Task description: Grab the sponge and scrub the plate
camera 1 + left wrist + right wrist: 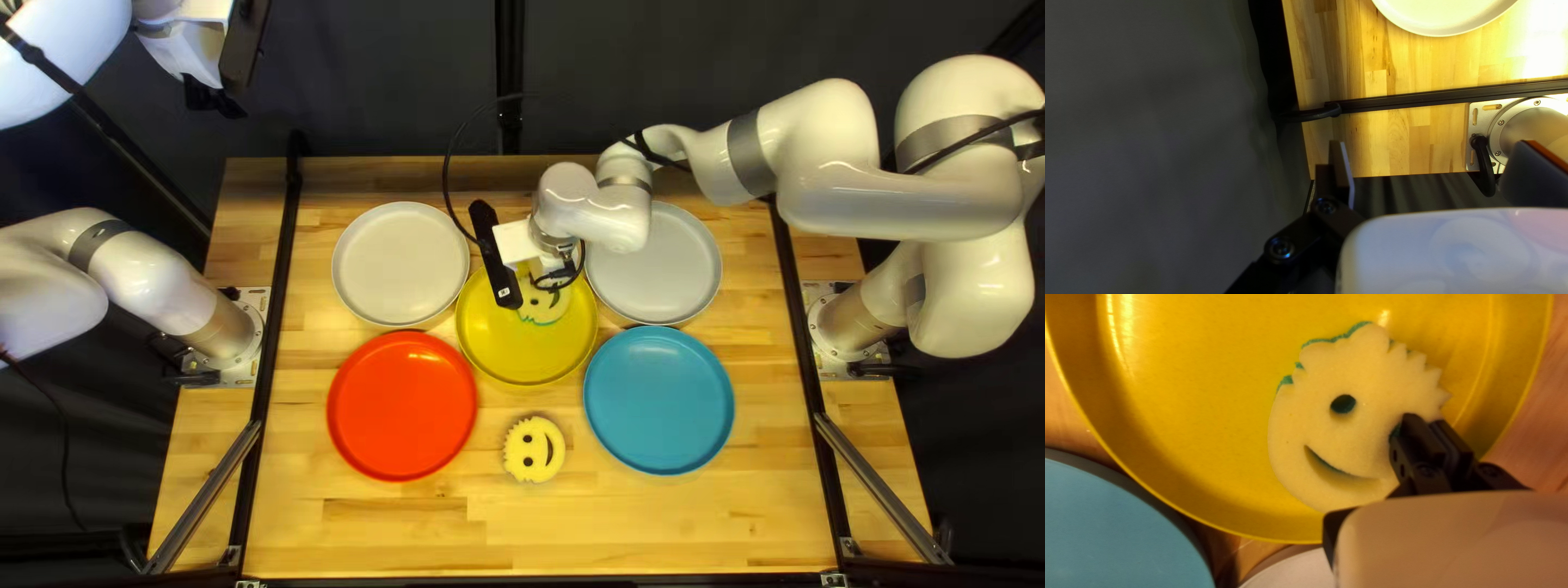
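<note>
Near side: second sponge (533, 449) lies face up on the table (653, 523), unused. Beyond it, red plate (402, 405) and blue plate (659, 400). Then yellow plate (520, 354) with the working sponge (1372, 430) in it, toward its far side. Right gripper (1424, 419) looks pinched on that sponge, one finger at an eye hole, the other at the outer edge. Pick looks done; scrub is the step in hand. Next: light down-pressure, sweep across the plate floor, don't ride up the rim. Edge grip could twist or slip under drag. Farthest out, left gripper (1433, 146) hangs raised, fingers spread, holding nothing.
</note>
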Robot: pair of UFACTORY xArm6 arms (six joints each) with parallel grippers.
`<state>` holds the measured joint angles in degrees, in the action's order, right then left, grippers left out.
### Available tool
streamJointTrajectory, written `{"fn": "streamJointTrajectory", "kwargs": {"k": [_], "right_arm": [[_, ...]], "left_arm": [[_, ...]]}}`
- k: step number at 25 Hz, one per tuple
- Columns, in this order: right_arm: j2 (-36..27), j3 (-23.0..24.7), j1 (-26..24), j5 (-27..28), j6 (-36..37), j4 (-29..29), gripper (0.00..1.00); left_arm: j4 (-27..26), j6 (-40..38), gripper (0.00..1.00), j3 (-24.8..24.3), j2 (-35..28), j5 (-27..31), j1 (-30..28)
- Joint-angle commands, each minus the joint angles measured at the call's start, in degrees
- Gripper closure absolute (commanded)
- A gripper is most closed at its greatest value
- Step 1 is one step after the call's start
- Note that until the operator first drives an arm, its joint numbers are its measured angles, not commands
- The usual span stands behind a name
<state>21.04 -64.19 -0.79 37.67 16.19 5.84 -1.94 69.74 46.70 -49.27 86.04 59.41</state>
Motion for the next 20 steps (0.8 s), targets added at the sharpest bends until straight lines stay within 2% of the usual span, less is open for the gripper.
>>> {"fn": "streamJointTrajectory", "kwargs": {"k": [1, 5, 20], "right_arm": [[3.08, -3.62, 1.47, 1.40, -0.81, 0.06, 1.00], [5.32, -7.34, 1.36, 3.70, 0.03, -0.21, 1.00], [11.44, -16.96, -7.56, 10.12, 9.69, -3.97, 1.00]], "left_arm": [[0.00, 0.00, 0.00, 0.00, 0.00, 0.00, 0.00], [0.00, 0.00, 0.00, 0.00, 0.00, 0.00, 0.00], [0.00, 0.00, 0.00, 0.00, 0.00, 0.00, 0.00]]}}
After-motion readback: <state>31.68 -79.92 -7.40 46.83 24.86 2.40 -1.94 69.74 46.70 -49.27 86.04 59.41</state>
